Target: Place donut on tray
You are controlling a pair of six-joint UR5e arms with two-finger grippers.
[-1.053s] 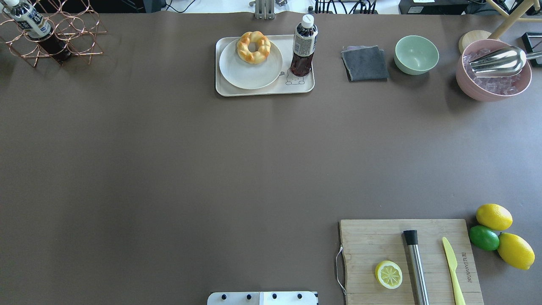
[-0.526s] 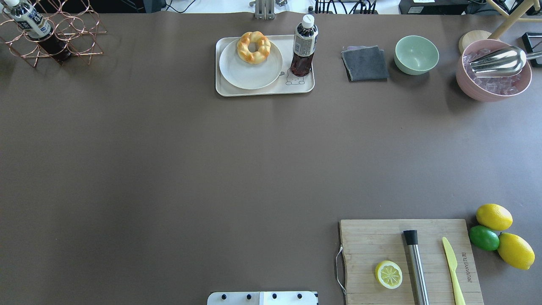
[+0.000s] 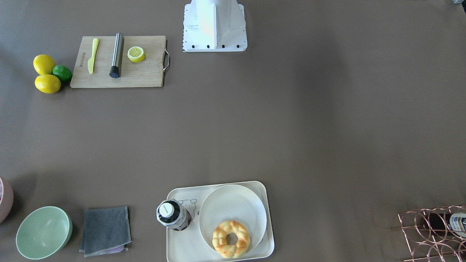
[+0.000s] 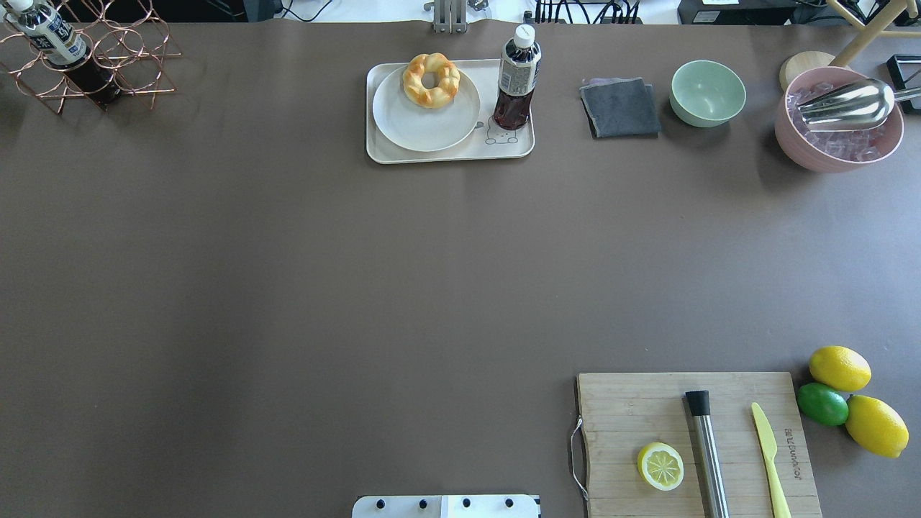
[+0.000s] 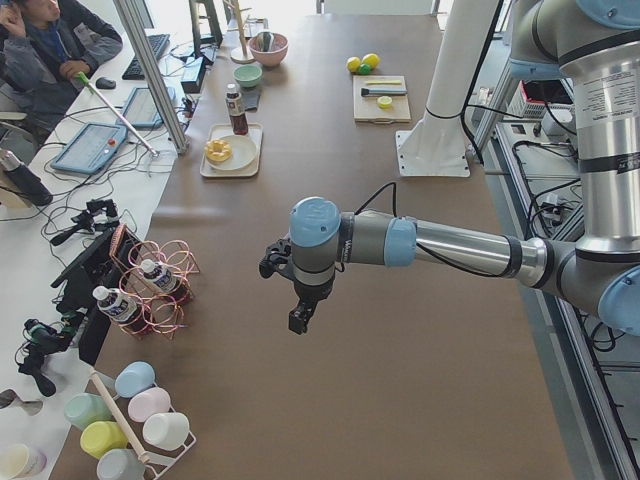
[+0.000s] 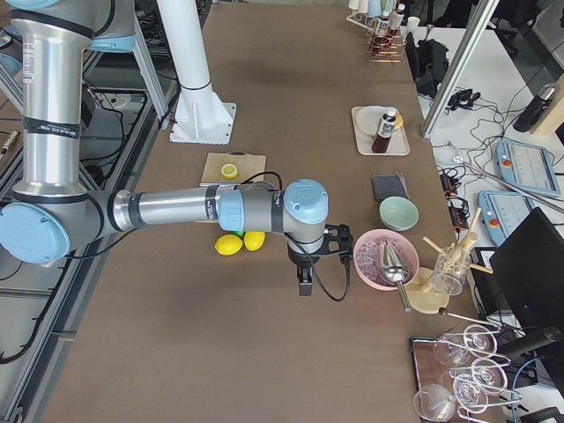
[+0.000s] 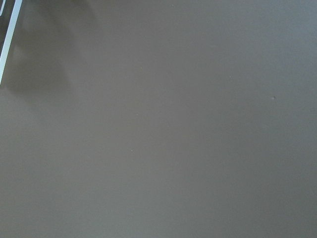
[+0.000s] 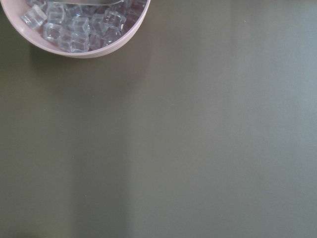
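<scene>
Overhead exterior coverage showed the donut (image 4: 430, 80) lying flat on the far part of a round white plate (image 4: 421, 124), which itself sat inside the tray (image 4: 446, 156) at the far edge of the table (image 4: 288, 288), near its middle. The donut's far side seemed to overlap the plate's rim, so it was carried by the tray only through the plate. It was judged light and soft, likely to dent under a hard squeeze, with a braided surface that ought to give fair grip. A gentle pinch across one side of the ring, one finger down the centre hole and one outside, was thought the safest hold. The thin plate beneath was expected to slide or tip if pressed at its edge. A dark drink bottle (image 4: 516, 79) stood upright on the tray just to the robot's right of the donut, apart from it, and was reckoned the main obstacle, being tall and easily knocked by an approach from that side. Farther right lay a grey cloth (image 4: 620, 108), a green bowl (image 4: 708, 92) and a pink bowl (image 4: 791, 140) of ice holding a metal scoop (image 4: 845, 104), all well apart. The left gripper (image 5: 298, 318) and the right gripper (image 6: 304, 284) were seen only from the sides, hanging over the table well away from the tray. Whether their fingers were apart or together could not be told.
</scene>
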